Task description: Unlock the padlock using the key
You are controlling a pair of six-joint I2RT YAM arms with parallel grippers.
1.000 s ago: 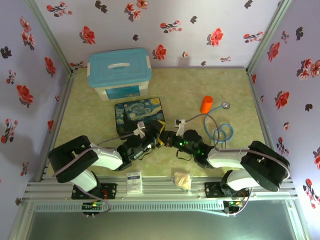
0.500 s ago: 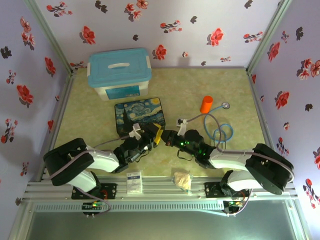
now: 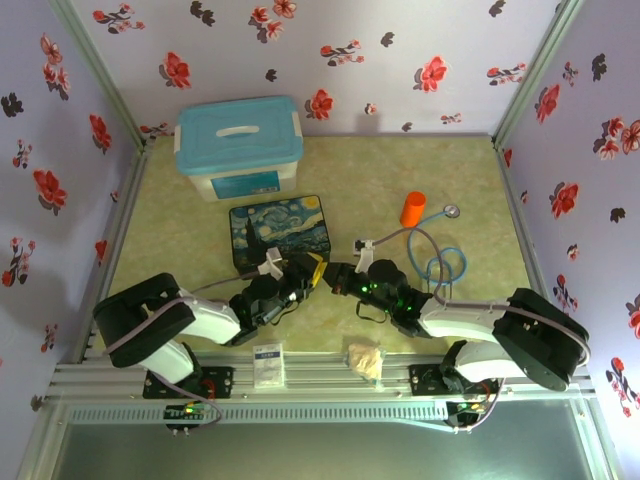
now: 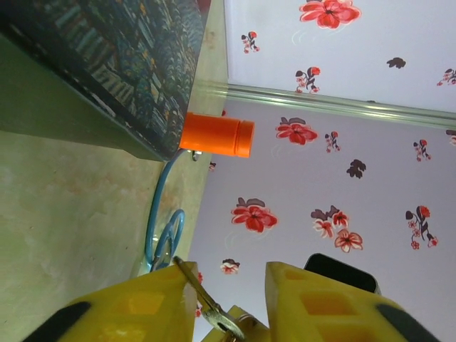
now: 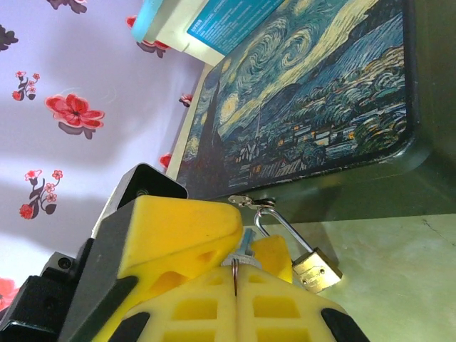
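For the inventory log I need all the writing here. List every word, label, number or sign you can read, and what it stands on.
Nothing reads clearly enough to quote.
Blue label on the lidded storage box: white print, too blurred to read.
White card at the near edge: dark print, too small to read.
Brass padlock body: no marking legible.
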